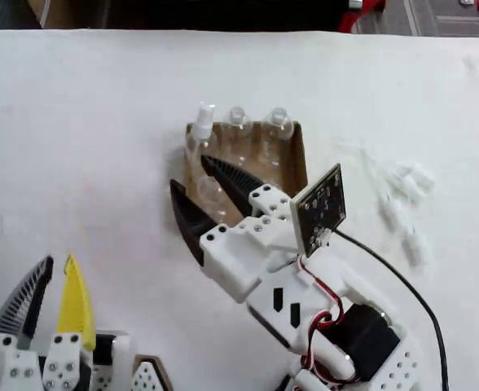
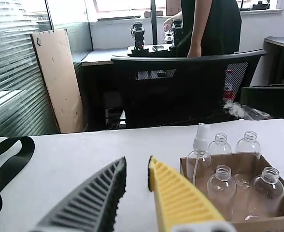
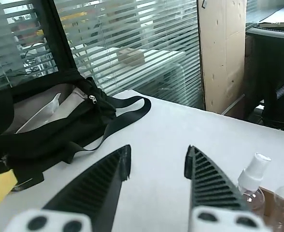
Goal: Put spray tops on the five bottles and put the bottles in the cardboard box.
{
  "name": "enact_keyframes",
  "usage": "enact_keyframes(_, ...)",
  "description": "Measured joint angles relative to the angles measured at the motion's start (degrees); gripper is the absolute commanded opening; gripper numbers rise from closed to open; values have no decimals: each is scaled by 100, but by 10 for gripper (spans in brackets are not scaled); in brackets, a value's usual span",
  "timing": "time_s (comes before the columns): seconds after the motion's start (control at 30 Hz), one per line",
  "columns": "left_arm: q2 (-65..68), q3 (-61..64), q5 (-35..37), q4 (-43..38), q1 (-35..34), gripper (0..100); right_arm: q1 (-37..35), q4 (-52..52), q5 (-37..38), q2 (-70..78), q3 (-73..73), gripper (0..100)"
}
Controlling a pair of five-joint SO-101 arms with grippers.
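Observation:
A cardboard box (image 1: pixel 295 159) sits mid-table holding several clear bottles. One bottle (image 1: pixel 199 137) at the box's corner wears a white spray top; the others (image 1: pixel 277 122) are bare-necked. Loose spray tops (image 1: pixel 402 199) lie on the table to the right. My right gripper (image 1: pixel 191 173), with black fingers, hangs open over the box's near left part with nothing in it. My left gripper (image 1: pixel 59 261), one grey and one yellow finger, stands open at the near left edge, well away from the box. The left wrist view has the capped bottle (image 2: pixel 200 147) and the box (image 2: pixel 185 164) beyond the left gripper (image 2: pixel 137 162).
A black bag (image 3: pixel 45 116) with straps lies on the table beyond the right gripper (image 3: pixel 157 152), and one strap (image 2: pixel 9 162) lies off to the side. A black chair (image 2: pixel 180 87) stands behind the table's far edge. Bare white tabletop (image 1: pixel 76 147) surrounds the box.

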Motion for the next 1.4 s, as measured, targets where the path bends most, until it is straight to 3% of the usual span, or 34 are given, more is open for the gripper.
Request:
enact_keyframes(0.23, 0, -35, 220, 325, 0, 94, 0, 404, 0, 0, 0, 162)
enact_keyframes(0.43, 0, 1503, 440, -888, 0, 95, 220, 510, 0, -492, -35, 159)
enact_keyframes(0.63, 9, 3253, 475, -2470, 18, 91, 2251, 642, 0, -1987, -158, 159)
enact_keyframes(0.87, 9, 3437, 853, -3121, 9, 93, 5829, 686, 686, -2620, 853, 159)
enact_keyframes(0.97, 9, 3437, 1046, -3332, 9, 94, 6857, 651, 835, -2655, 1600, 159)
enact_keyframes(1.07, 9, 3587, 976, -3622, 9, 94, 7103, 589, 1073, -2646, 2277, 159)
enact_keyframes(1.3, 18, 4633, -281, -4932, 9, 94, 7156, 958, 1380, -2637, 3473, 162)
enact_keyframes(1.4, 53, 4738, -413, -5090, 9, 94, 7156, 985, 1389, -2637, 3912, 162)
